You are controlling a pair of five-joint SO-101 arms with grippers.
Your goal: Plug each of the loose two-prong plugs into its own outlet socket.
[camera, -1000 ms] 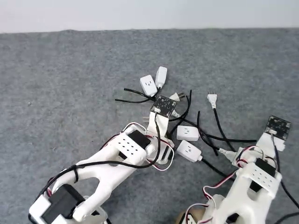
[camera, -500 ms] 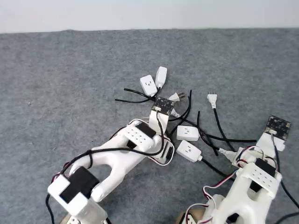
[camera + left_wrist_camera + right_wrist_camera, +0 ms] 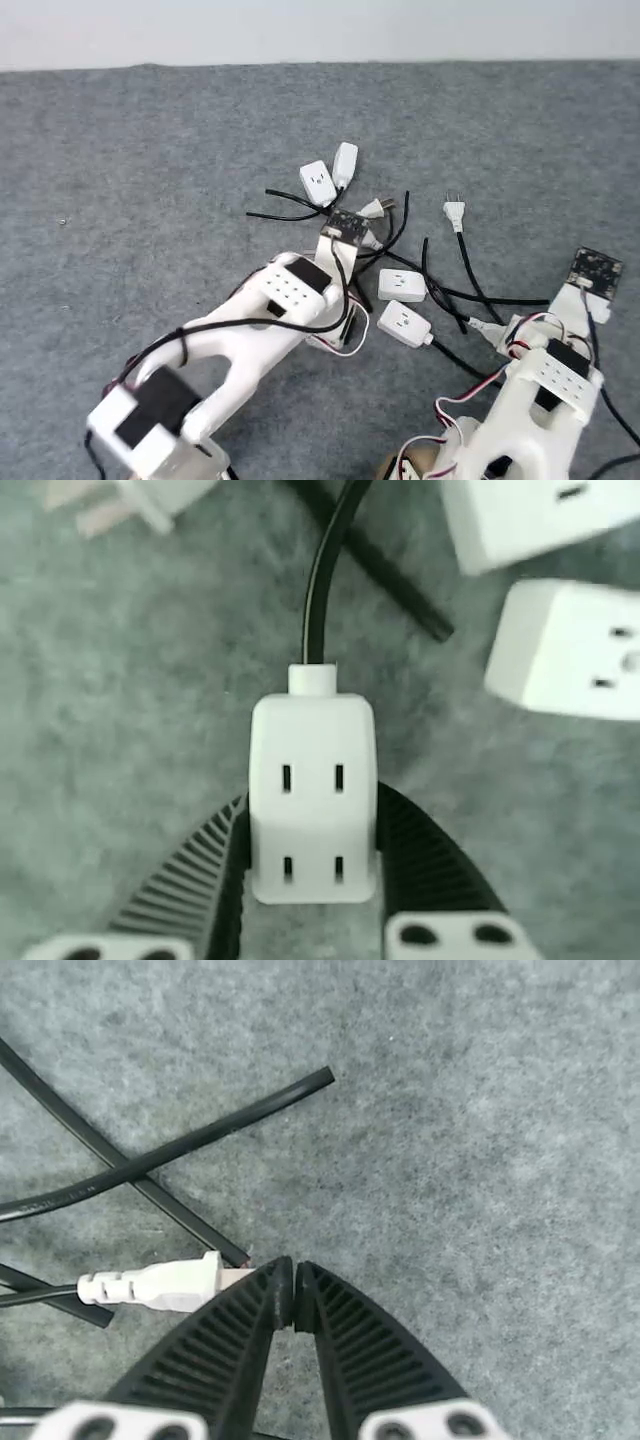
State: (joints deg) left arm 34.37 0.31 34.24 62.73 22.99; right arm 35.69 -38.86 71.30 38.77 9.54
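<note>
My left gripper (image 3: 312,810) is shut on a white socket block (image 3: 312,800), its black cord (image 3: 325,580) running away from me. In the high view this gripper sits under the arm's camera board (image 3: 345,225) among the cords. A loose two-prong plug (image 3: 375,208) lies just beyond it and another plug (image 3: 455,212) to its right. Two white sockets (image 3: 402,285) (image 3: 405,323) lie beside the left arm. My right gripper (image 3: 292,1275) is shut, its tips against the prongs of a white plug (image 3: 150,1285); I cannot tell if a prong is pinched.
Two more white sockets (image 3: 318,182) (image 3: 345,163) lie side by side at the far side of the tangle. Black cords (image 3: 470,295) cross the grey carpet between the two arms. Open carpet lies to the left and along the far wall.
The left arm's elbow and base link have swung and shifted toward the far side, while its gripper stayed almost in place with the socket block. The right arm has not moved.
</note>
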